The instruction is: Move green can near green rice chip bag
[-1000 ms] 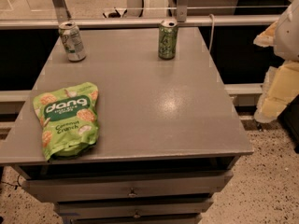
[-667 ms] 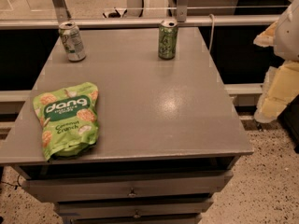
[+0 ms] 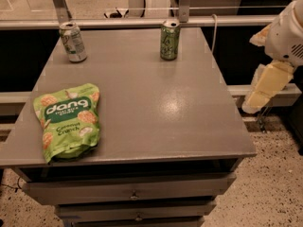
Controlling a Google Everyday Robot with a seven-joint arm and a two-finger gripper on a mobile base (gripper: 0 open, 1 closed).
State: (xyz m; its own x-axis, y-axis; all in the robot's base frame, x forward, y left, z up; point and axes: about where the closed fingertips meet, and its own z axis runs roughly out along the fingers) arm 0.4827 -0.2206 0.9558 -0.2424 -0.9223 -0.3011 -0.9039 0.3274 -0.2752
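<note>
The green can (image 3: 169, 40) stands upright at the far edge of the grey table (image 3: 151, 108), right of centre. The green rice chip bag (image 3: 67, 119) lies flat near the table's front left corner. My gripper (image 3: 258, 98) hangs off the table's right side, beyond the edge and below the white arm housing (image 3: 286, 32). It is well apart from the can and holds nothing that I can see.
A paler white-silver can (image 3: 73, 42) stands at the far left of the table. A rail (image 3: 142, 22) and a glass partition run behind the table. Drawers (image 3: 132, 193) sit under the tabletop. Speckled floor lies to the right.
</note>
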